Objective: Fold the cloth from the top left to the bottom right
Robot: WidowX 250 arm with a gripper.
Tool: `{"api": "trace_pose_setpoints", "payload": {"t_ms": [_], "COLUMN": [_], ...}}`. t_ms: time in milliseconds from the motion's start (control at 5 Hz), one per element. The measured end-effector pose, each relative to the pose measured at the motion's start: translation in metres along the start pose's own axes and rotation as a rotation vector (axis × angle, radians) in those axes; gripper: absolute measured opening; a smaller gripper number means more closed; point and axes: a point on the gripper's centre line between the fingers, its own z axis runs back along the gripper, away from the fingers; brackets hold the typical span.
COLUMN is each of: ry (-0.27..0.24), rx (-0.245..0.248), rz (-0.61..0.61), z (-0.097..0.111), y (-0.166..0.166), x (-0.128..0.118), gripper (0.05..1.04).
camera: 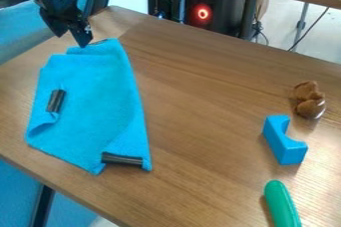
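Green rounded piece (281,203) at the near right; blue cloth (93,101) at the left, fold apparently not finished

Item: green rounded piece, lying at the near right of the table (200,76), apart from the cloth. No role in your fold, as far as you can judge.

Item: blue block (285,140), notched, just beyond it. Also outside your task.

Item: brown toy (309,100), farther off on the right; probably set there, like the others, as background clutter.

Item: cloth, one, on the left half of the table, long side running from far to near, edges uneven. Your working piece.

Item: dark clip on the left (56,100), resting on the cloth near its left edge. It probably gives you something firm to pinch, and may mark a corner already turned inward.

Item: dark clip at the near edge (122,159), lying across the cloth's near right end, perhaps the mark you fold towards.

Item: gripper (72,40), at the far left, by the cloth's far edge; fingers spread, nothing between them. So placed, it seems ready for you to take the far left corner, though it could pinch only one layer.

Markings: none on cloth, block or clips that you can read.
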Motion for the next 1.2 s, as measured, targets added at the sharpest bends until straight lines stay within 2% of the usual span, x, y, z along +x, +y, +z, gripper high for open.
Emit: {"api": "trace_pose_setpoints", "payload": {"t_ms": [400,800,1000,1200], "ry": [-0.005,-0.004,0.013,0.016], "rx": [0.021,0.079,0.098,0.126], "rz": [0.011,0.031,0.04,0.046], "z": [-0.014,-0.037,-0.051,-0.056], "y": [0.002,0.006,0.004,0.01], "x": [0.012,0.023,0.026,0.029], "gripper": [0.999,0.999,0.999,0.999]}}
